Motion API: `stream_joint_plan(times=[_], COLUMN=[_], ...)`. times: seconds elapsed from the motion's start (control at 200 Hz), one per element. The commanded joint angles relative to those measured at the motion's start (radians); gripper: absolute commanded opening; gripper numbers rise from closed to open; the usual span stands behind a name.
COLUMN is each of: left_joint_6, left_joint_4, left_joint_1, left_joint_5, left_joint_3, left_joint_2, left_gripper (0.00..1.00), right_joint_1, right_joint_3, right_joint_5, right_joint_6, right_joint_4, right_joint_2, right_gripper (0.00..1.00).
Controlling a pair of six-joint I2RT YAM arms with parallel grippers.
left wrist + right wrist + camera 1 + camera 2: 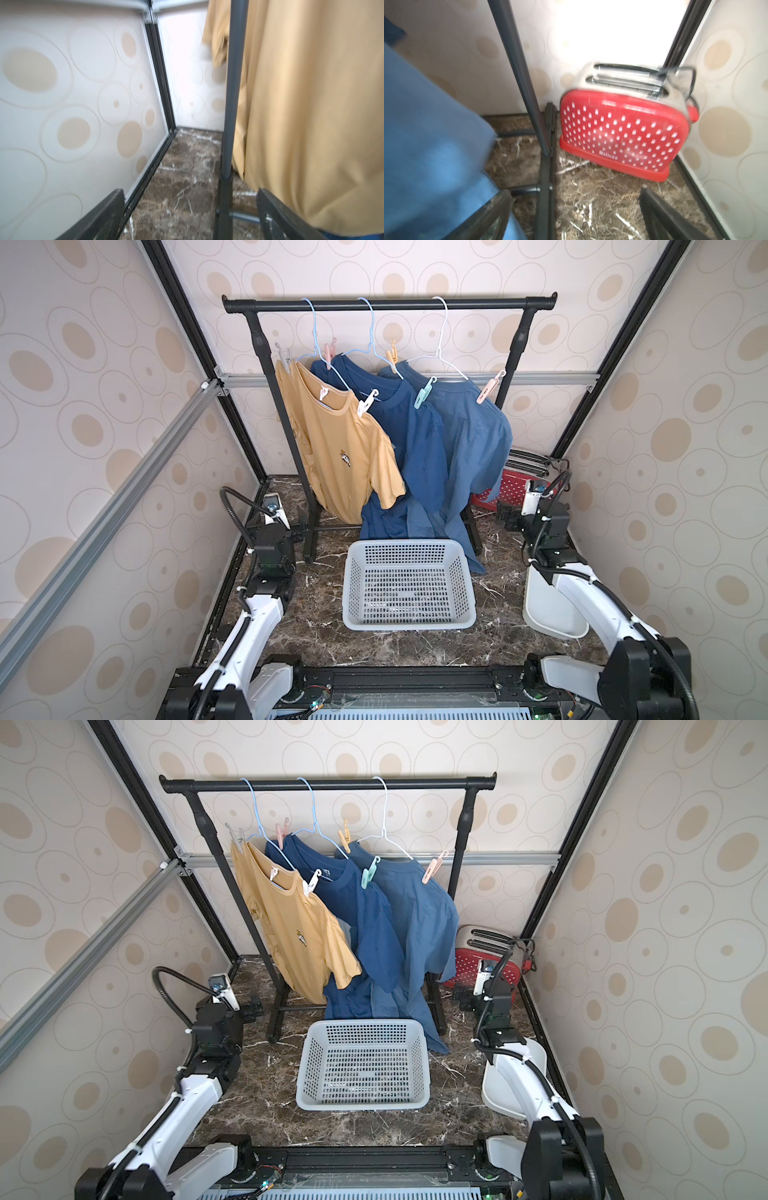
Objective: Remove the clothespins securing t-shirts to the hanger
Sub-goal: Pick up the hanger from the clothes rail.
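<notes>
I am looking into a narrow booth. Its walls are papered cream with tan ovals, with black posts in the corners and aluminium rails across them. The table is dark brown marble-look with white veins. A black rack stands at its back, and three wire hangers hang from the bar. They carry a yellow shirt on my left, a dark blue shirt in the middle and a lighter blue shirt on my right. A grey peg, a pink peg and an orange peg clip the far shoulders. A white peg, a teal peg and a peach peg clip the near ones, all high above both arms. A pale basket sits mid-table before the rack. A red dotted toaster stands in the back right corner, and a white tub lies under my right arm. The left gripper is low beside the rack's left foot, jaws spread wide over bare marble. The right gripper is low near the toaster, jaws likewise apart.
</notes>
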Motion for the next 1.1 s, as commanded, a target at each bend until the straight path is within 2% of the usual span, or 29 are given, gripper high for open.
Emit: stream_joint_plan(times=[0.0, 0.085, 0.16, 0.295, 0.511, 0.711, 0.931, 1.097], left_joint_6=[-0.044, -0.106, -0.159, -0.116, -0.081, -0.018, -0.038, -0.002], left_joint_4=[-0.222, -0.247, -0.240, -0.193, -0.113, -0.059, -0.032, -0.018], left_joint_1=[-0.032, -0.041, -0.067, -0.218, -0.413, -0.577, -0.653, -0.706], left_joint_5=[0.035, 0.124, 0.181, 0.127, 0.081, 0.075, 0.160, 0.182], left_joint_3=[0.078, 0.125, 0.162, 0.221, 0.346, 0.492, 0.639, 0.740], left_joint_2=[-0.060, -0.087, -0.089, -0.051, 0.089, 0.238, 0.368, 0.458], left_gripper=[0.99, 0.99, 0.99, 0.99, 0.99, 0.99, 0.99, 0.99], right_joint_1=[0.009, 0.010, 0.010, 0.010, 0.010, 0.010, 0.010, 0.008], right_joint_3=[0.128, 0.264, 0.337, 0.414, 0.506, 0.600, 0.726, 0.798], right_joint_5=[-0.027, -0.070, -0.114, -0.203, -0.316, -0.392, -0.452, -0.467], right_joint_6=[0.032, 0.027, 0.021, 0.003, -0.037, -0.060, -0.083, -0.119], right_joint_4=[-0.296, -0.440, -0.492, -0.510, -0.490, -0.459, -0.420, -0.394], right_joint_2=[-0.010, -0.008, -0.024, -0.062, -0.092, -0.056, 0.017, 0.080], right_gripper=[1.00, 1.00, 1.00, 1.00, 0.99, 0.99, 0.96, 0.94])
